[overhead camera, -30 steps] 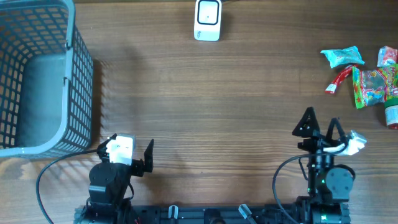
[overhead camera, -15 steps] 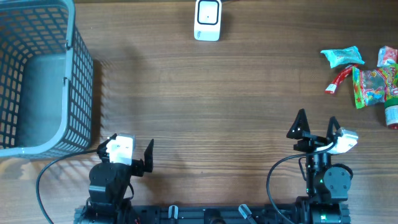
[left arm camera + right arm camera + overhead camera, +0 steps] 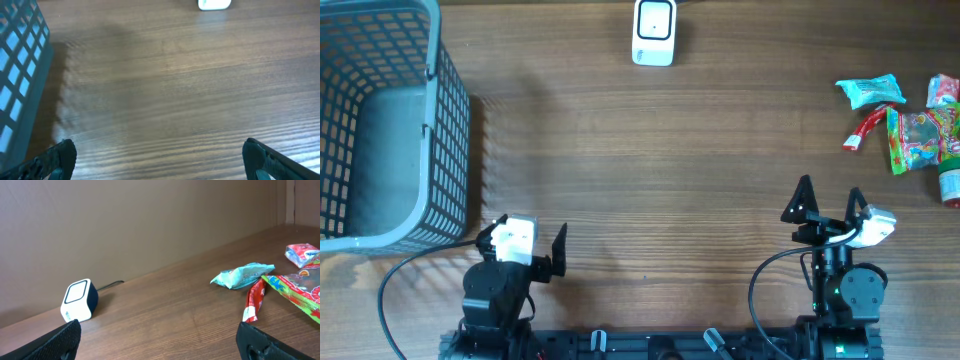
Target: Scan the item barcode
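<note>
A white barcode scanner [image 3: 654, 32] stands at the far edge of the wooden table; the right wrist view shows it too, scanner [image 3: 79, 300] at the left. Several snack items lie at the far right: a teal packet [image 3: 870, 91], a red sachet [image 3: 863, 130] and a green-and-red packet [image 3: 917, 138]. The teal packet [image 3: 241, 275] and red sachet [image 3: 254, 301] lie ahead and to the right of my right gripper [image 3: 831, 192], which is open and empty near the front edge. At the front left my left gripper [image 3: 532, 238] is also open and empty.
A grey mesh basket [image 3: 450, 130] fills the far left corner, its wall [image 3: 20, 75] close to the left gripper. A red packet [image 3: 943, 90] and a small bottle [image 3: 950, 185] sit at the right edge. A brown wall rises behind the scanner.
The right gripper has shifted a little to the left and away from the front edge, then stopped. The left arm has not moved.
</note>
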